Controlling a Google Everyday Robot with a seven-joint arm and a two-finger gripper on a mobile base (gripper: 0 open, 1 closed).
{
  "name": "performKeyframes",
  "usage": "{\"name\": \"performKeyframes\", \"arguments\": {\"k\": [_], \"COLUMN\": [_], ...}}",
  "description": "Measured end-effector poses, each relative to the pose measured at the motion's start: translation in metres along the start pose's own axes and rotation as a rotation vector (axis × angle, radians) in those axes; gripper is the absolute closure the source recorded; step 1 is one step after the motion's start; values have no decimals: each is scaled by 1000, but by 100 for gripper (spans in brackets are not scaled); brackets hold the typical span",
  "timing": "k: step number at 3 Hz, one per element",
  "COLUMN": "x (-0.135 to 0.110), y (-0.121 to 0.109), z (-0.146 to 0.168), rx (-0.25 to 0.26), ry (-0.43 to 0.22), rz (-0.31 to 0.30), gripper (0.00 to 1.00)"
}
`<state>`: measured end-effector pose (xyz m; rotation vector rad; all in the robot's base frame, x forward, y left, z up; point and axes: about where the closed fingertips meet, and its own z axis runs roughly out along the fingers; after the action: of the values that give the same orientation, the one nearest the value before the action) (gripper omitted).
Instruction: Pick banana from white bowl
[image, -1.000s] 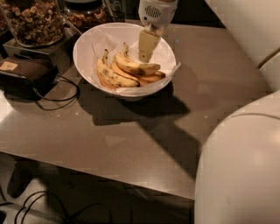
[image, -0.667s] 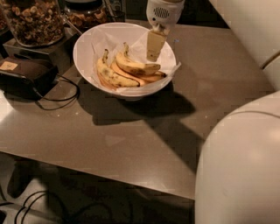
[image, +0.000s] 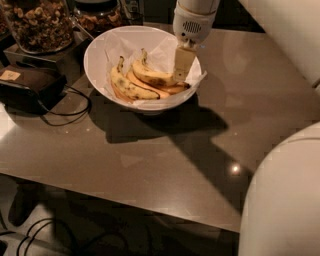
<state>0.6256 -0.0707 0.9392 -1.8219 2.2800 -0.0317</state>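
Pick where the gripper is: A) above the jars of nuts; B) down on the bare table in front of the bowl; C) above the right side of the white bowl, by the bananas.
C: the gripper hangs over the right side of the white bowl, close by the banana.

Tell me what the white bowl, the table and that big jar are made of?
The white bowl looks like glazed ceramic or hard plastic: smooth, evenly white. The table seems polished stone or laminate; it mirrors light spots. The jar looks like clear glass; its contents show through. The claw hangs over the bowl's right side.
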Motion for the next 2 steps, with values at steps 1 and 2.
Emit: {"name": "performKeyframes", "arguments": {"k": [1,2], "x": [3,1], "y": [10,15], "z": [6,5], "rx": [-23,-27], "ry": [11,21], "rz": [-24,-36], "gripper": [46,47]}}
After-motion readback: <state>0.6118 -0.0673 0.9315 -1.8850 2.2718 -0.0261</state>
